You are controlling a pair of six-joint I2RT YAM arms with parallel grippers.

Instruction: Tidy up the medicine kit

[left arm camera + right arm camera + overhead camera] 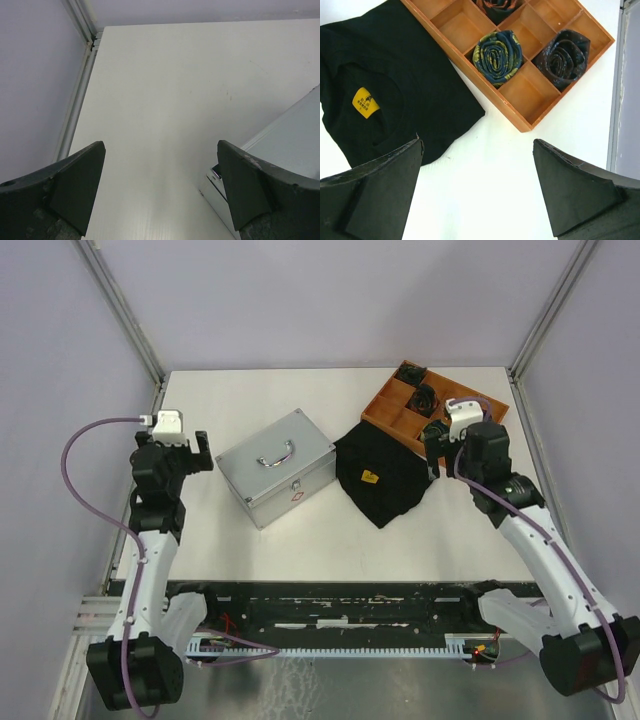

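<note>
The medicine kit (276, 466) is a silver-grey metal case with a curved lid handle and a small red-and-white sticker on its front. It lies shut, left of the table's middle. Its corner shows in the left wrist view (285, 150). My left gripper (205, 451) is open and empty, just left of the case, above bare table (160, 150). My right gripper (432, 445) is open and empty, hovering between the black cloth and the wooden tray (477, 145).
A folded black garment (380, 475) with a yellow label (365, 102) lies right of the case. An orange wooden divided tray (390, 400) at the back right holds rolled ties (497, 52). Metal frame posts (120, 310) stand at the table's back corners.
</note>
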